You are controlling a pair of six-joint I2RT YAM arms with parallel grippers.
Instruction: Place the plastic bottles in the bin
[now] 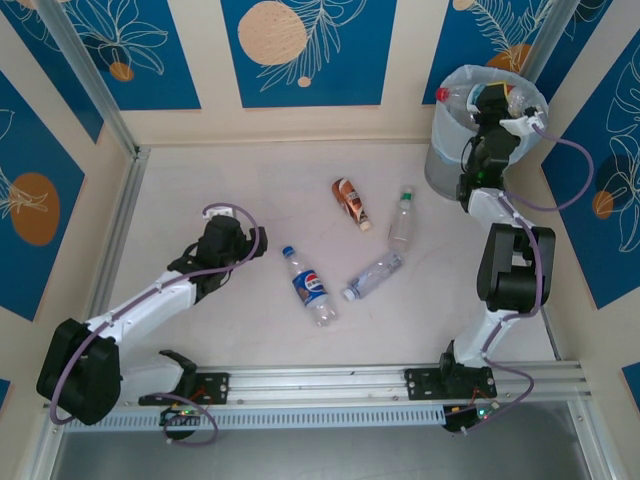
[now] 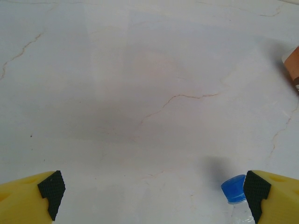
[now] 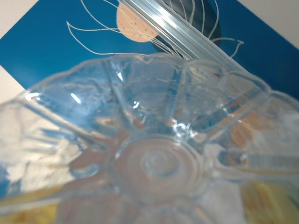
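Your right hand (image 1: 493, 125) is up over the bin (image 1: 440, 160) at the far right corner. In the right wrist view, the ribbed base of a clear bottle (image 3: 154, 163) sits close against the lens with only the wall panel behind it. From this I judge the hand is clenched on that bottle and carrying it above the liner bag. The fingers themselves are hidden behind the plastic, so treat the grip as likely rather than certain. The bottle (image 1: 447, 96) in that hand has a red cap.

Four bottles are left on the surface (image 1: 200, 180):
- the Pepsi bottle (image 1: 308, 285)
- a crushed clear bottle (image 1: 372, 277) just to its right
- a green-capped bottle (image 1: 402, 218) further back
- a brown-labelled bottle (image 1: 350, 202) beyond the middle

Your left hand (image 1: 235, 243) is released, with its jaws spread wide and nothing between them but bare stone. It is the nearer hand to the Pepsi bottle, which lies just to its right.

The bottle's long axis runs diagonally. The blue cap (image 2: 233, 189) points back towards the left hand and the base trails off to the near right. In the left wrist view the cap shows just inside the right-side pad (image 2: 258, 195), so the body is offset to that side and not centred.

To take it, you would probably need to shift right and turn the wrist so the jaws close across the body, not along its length.
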